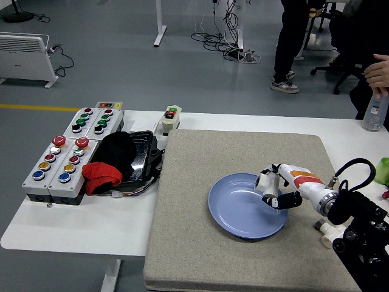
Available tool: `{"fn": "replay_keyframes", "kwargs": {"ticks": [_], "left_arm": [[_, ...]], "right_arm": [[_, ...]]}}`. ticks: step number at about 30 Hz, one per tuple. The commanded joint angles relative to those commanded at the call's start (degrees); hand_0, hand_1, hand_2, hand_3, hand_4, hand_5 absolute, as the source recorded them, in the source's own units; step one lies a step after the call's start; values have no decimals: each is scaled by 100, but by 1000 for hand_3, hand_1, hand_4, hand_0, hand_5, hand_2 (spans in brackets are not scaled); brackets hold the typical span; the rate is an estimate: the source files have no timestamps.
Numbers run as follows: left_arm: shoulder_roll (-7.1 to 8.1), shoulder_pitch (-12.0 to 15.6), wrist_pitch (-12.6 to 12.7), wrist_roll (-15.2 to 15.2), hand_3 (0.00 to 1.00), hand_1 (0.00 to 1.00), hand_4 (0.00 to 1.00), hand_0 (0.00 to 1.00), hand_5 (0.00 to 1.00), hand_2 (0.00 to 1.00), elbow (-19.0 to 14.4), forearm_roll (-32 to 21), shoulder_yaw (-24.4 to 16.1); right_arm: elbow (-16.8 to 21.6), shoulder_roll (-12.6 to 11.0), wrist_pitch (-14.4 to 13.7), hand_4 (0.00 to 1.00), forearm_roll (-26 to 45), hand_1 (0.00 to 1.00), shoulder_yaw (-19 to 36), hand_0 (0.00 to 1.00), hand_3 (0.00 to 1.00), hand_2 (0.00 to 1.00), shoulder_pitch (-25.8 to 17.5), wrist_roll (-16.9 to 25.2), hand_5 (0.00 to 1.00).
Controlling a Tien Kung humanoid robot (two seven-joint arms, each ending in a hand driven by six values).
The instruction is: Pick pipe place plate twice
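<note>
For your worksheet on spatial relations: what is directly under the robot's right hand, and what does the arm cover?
The right hand, holding a white pipe fitting, is over the blue plate, whose dish looks bare. The arm partly covers a second pipe fitting on the grey mat.

even, bright indoor light falls from overhead, with no dim corners. shadows are soft and short: a thin dark rim lies under the near edge of the blue plate (pixel 247 205), and a faint one under the right hand (pixel 275 188). pale glare streaks the plate's bowl and the black tray (pixel 141 153) at left. focus is sharp across the grey mat (pixel 194 243); the far floor looks slightly softer.
</note>
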Motion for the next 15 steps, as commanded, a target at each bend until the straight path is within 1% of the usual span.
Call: {"fn": "replay_keyframes", "kwargs": {"ticks": [3, 4, 8, 9, 10, 15], "left_arm": [[1, 0, -1, 1, 577, 586, 204, 626, 998, 523, 0, 4, -1], [0, 0, -2, 6, 576, 586, 204, 626, 998, 521, -1, 17, -8], [-1, 1, -4, 12, 576, 586, 204, 626, 998, 521, -1, 32, -17], [-1, 5, -5, 14, 576, 586, 204, 626, 998, 521, -1, 39, -22], [-2, 5, -5, 16, 576, 586, 204, 626, 998, 521, -1, 41, -23], [-6, 8, -4, 16, 576, 586, 204, 626, 998, 521, -1, 35, -25]], "right_arm": [[-37, -11, 27, 585, -29, 671, -45, 676, 750, 673, -6, -2, 326], [-44, -16, 97, 624, -70, 776, -62, 853, 803, 825, -15, -11, 361], [-51, -19, 129, 624, -87, 776, -87, 853, 803, 825, -35, 49, 361], [-49, -16, 118, 624, -71, 776, -89, 853, 803, 825, -45, 120, 361], [-56, -16, 103, 798, -13, 913, -90, 998, 959, 998, -50, 178, 511], [-75, -13, 23, 798, 111, 913, -84, 998, 959, 998, -64, 376, 511]]}}
